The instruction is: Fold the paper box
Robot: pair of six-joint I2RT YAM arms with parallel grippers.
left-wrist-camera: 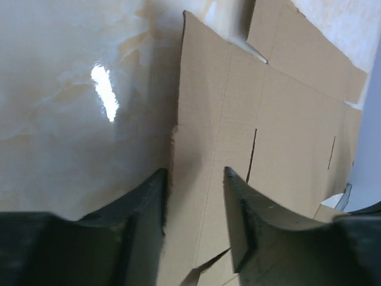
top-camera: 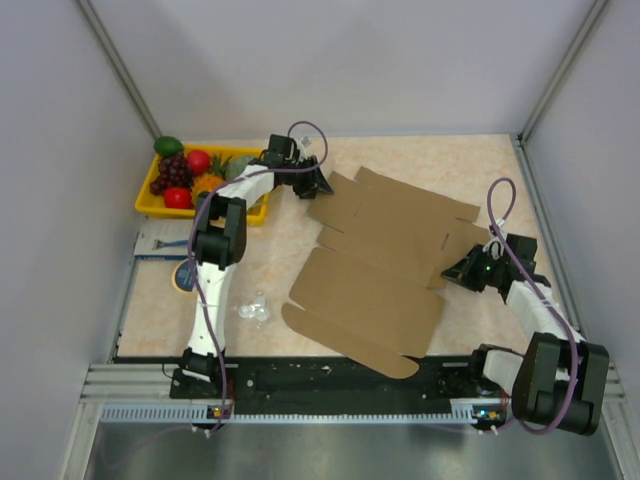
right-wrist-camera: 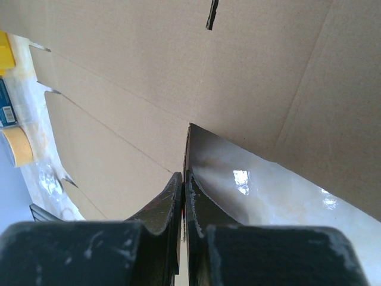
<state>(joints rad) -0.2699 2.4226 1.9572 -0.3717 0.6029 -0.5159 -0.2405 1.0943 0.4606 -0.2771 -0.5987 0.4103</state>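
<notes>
The paper box point(top-camera: 385, 260) lies unfolded and almost flat in the middle of the table, a brown die-cut sheet with flaps and rounded tabs. My left gripper point(top-camera: 318, 185) hovers at its far left corner. In the left wrist view the gripper point(left-wrist-camera: 194, 176) is open, and the sheet's edge point(left-wrist-camera: 202, 119) runs between the jaws, close to the left finger. My right gripper point(top-camera: 455, 272) is at the sheet's right edge. In the right wrist view it point(right-wrist-camera: 183, 177) is shut on a thin cardboard edge point(right-wrist-camera: 149, 77), which is lifted a little off the table.
A yellow tray point(top-camera: 143, 207) with fruit stands at the far left. A blue-white packet point(top-camera: 160, 243), a tape roll point(top-camera: 183, 277) and a bit of clear plastic point(top-camera: 253, 310) lie along the left side. Grey walls enclose the table.
</notes>
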